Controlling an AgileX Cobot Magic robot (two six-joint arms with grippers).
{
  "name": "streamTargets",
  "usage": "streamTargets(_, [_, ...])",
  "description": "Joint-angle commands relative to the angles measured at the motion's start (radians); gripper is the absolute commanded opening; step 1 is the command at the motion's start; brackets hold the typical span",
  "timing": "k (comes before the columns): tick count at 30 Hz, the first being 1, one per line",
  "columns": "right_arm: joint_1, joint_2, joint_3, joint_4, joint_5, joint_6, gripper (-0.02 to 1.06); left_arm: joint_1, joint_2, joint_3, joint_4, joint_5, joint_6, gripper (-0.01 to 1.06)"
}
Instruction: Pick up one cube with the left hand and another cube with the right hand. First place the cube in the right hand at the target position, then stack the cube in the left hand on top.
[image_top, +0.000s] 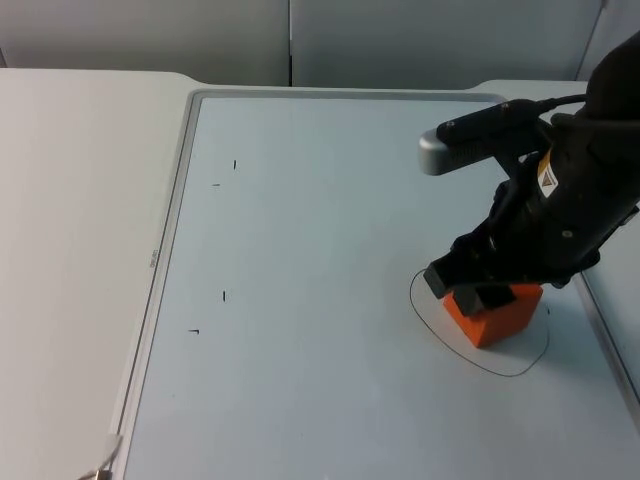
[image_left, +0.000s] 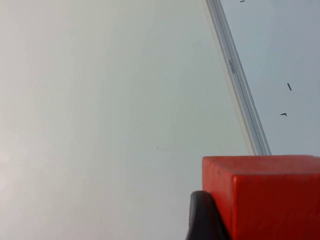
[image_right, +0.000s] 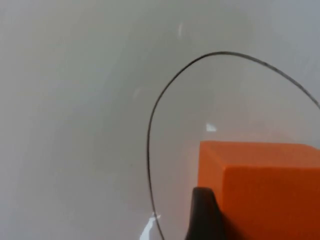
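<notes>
Top view: at the lower right of the frame the orange cube (image_top: 497, 312) is held inside the drawn target outline (image_top: 430, 322), the right gripper (image_top: 478, 293) closed on it. In the left wrist view a red cube (image_left: 265, 195) is gripped by the left gripper (image_left: 210, 220) above the table (image_left: 100, 110). Release and stacking are judged still to be done.

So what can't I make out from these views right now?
- Orange cube, top view: the right gripper covers its top; contact with the table inside the drawn outline cannot be told.
- Red cube, left wrist view: cut off by the picture edge, beside a fingertip of the left gripper.
- Outline, right wrist view: partly hidden behind the orange cube.
</notes>
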Motion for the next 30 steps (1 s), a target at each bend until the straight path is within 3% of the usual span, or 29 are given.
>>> streamTargets(1, [-0.001,0.010,0.004,0.005,0.035,0.000,0.51,-0.009,-0.006,0.001,0.000,-0.015,0.001,0.22])
streamTargets(9, [-0.001,-0.036,0.004,0.009,0.022,-0.003,0.84,-0.009,-0.006,0.001,0.000,-0.015,0.001,0.22])
streamTargets(15, [-0.001,-0.131,-0.012,0.015,0.020,-0.003,0.85,-0.009,-0.006,0.001,0.000,-0.015,0.001,0.22])
streamTargets(19, [0.003,-0.285,-0.083,0.029,0.131,-0.043,0.85,-0.009,-0.006,0.001,0.000,-0.019,0.001,0.22])
streamTargets(22, [0.003,-0.393,-0.128,0.051,0.155,-0.088,0.85,-0.009,-0.006,0.001,0.000,-0.021,0.003,0.22])
streamTargets(26, [0.003,-0.603,-0.189,0.095,0.151,-0.161,0.85,-0.009,-0.006,0.001,-0.045,-0.042,0.088,0.22])
streamTargets(30, [0.003,-0.868,-0.221,0.118,0.138,-0.224,0.84,-0.009,-0.006,-0.001,-0.203,-0.124,0.249,0.22])
